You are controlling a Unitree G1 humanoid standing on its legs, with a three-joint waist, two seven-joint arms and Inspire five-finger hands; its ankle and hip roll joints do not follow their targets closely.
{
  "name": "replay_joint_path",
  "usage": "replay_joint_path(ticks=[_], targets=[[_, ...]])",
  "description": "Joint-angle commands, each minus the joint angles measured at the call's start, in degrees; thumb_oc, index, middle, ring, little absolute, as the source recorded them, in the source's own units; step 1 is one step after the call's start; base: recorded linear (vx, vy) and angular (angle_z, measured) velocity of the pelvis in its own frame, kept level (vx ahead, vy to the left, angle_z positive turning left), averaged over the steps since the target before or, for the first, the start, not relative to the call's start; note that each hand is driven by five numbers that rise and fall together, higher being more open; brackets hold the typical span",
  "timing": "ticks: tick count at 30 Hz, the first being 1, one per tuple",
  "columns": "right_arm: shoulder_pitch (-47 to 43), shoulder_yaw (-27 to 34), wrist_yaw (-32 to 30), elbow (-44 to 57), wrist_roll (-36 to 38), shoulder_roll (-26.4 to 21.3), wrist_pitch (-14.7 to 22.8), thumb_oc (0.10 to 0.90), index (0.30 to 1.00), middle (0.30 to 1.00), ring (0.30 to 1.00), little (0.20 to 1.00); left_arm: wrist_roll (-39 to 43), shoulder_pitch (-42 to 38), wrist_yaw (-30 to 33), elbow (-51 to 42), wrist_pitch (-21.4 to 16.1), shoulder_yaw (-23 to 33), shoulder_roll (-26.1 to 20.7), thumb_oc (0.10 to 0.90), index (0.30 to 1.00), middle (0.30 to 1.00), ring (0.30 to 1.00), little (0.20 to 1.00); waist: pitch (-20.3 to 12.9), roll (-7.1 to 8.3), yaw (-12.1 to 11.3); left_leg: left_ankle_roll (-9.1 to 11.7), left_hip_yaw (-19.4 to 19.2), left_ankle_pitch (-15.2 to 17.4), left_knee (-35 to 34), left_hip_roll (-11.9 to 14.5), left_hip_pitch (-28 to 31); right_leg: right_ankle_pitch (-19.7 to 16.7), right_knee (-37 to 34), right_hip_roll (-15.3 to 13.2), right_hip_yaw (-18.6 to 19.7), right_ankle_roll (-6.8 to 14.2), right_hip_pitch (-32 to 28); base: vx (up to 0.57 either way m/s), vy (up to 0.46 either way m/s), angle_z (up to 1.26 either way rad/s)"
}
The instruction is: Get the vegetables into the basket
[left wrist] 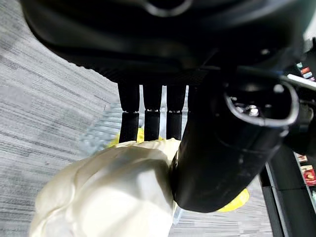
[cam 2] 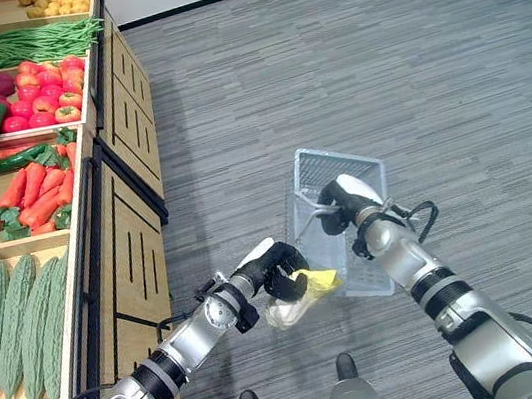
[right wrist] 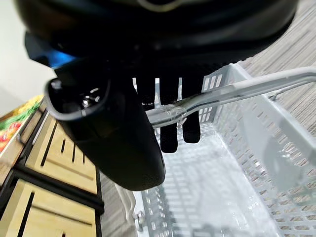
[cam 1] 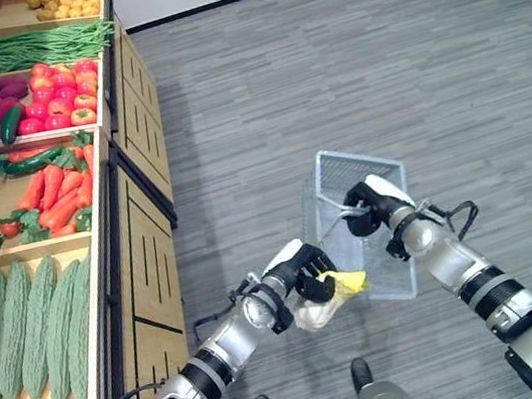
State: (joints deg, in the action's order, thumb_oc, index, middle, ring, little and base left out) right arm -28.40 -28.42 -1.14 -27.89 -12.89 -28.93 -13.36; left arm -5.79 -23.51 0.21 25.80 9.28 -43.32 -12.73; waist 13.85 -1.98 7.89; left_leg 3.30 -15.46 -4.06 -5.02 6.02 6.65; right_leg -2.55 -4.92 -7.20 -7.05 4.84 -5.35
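The cabbage, pale with yellow leaf tips, sits curled in your left hand just beside the basket, whose handle your right hand grips, so next, I judge, carry it over the rim, then uncurl.

1. I see the basket under my right hand as pale perforated plastic with a glossy clear handle.
2. The vegetable in my left hand looks smooth, cream, faintly shiny.
3. The floor below reads as matt grey, finely ribbed carpet.
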Motion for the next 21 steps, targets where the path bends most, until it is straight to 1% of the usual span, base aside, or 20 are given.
replay_joint_path(ticks=[1,5,9,10,11,15,21], targets=[[-7.6,0.5,-2.7,5.9,-1.7,0.7,4.4,0.4,0.3,0.3,0.3,0.3,-2.9,-6.2,2.8,1.9,-3.5,-1.2,4.9,0.4,0.3,0.3,0.3,0.3,-3.9,0.78,-1.3,4.7,1.2,1.2,0.0,4.0,1.1,1.2,1.3,-3.3,-1.7,4.8,0.4,0.0,0.0,0.0],[-3.6,-0.9,-1.0,8.3,-4.0,3.4,4.9,0.4,0.3,0.3,0.3,0.3,-4.6,-6.2,3.4,2.3,-3.3,-0.8,5.1,0.4,0.3,0.3,0.3,0.3,-3.5,0.48,-1.2,4.6,1.2,1.2,0.0,3.8,0.8,1.0,1.2,-3.4,-1.6,4.9,0.7,0.0,0.0,0.0],[-0.8,-1.8,0.2,11.9,-2.8,5.2,5.7,0.4,0.3,0.3,0.3,0.3,-6.1,-5.5,4.1,3.7,-3.0,-0.6,5.3,0.4,0.3,0.3,0.3,0.3,-3.2,0.49,-1.0,4.6,1.0,1.2,0.0,3.8,0.9,1.0,1.3,-3.5,-1.5,4.9,0.9,0.0,0.0,0.0],[-0.8,-1.7,0.3,12.0,-2.8,5.1,5.7,0.4,0.3,0.3,0.3,0.3,-6.1,-5.5,4.1,3.7,-3.0,-0.6,5.3,0.4,0.3,0.3,0.3,0.3,-3.2,0.49,-1.0,4.6,1.0,1.2,0.0,3.8,0.9,1.0,1.3,-3.5,-1.5,4.9,0.9,0.0,0.0,0.0],[0.6,-2.0,0.7,14.4,-1.7,5.6,6.6,0.4,0.3,0.3,0.3,0.3,-6.9,-5.0,4.2,4.7,-2.9,-0.5,5.4,0.4,0.3,0.3,0.3,0.3,-2.9,0.48,-0.8,4.7,1.0,1.1,0.0,3.7,0.8,1.0,1.4,-3.4,-1.3,4.9,1.0,0.0,0.0,0.0],[1.5,-2.6,1.3,20.0,-0.7,6.0,7.8,0.4,0.3,0.3,0.3,0.3,-8.8,-4.3,4.9,7.9,-2.4,-0.6,5.9,0.4,0.3,0.3,0.3,0.3,-2.4,0.61,-0.5,4.7,0.8,1.0,0.0,3.8,0.7,0.9,1.5,-3.5,-1.2,4.9,1.5,0.0,0.0,0.0],[1.5,-2.7,1.0,28.1,1.0,6.0,9.6,0.4,0.3,0.3,0.3,0.3,-10.4,-3.5,6.3,13.5,-1.9,-0.1,7.2,0.4,0.3,0.3,0.3,0.3,-2.2,0.87,-0.1,4.8,0.4,0.8,0.0,3.7,0.4,0.8,1.5,-3.3,-0.8,5.0,1.9,0.0,0.005,-0.06]])
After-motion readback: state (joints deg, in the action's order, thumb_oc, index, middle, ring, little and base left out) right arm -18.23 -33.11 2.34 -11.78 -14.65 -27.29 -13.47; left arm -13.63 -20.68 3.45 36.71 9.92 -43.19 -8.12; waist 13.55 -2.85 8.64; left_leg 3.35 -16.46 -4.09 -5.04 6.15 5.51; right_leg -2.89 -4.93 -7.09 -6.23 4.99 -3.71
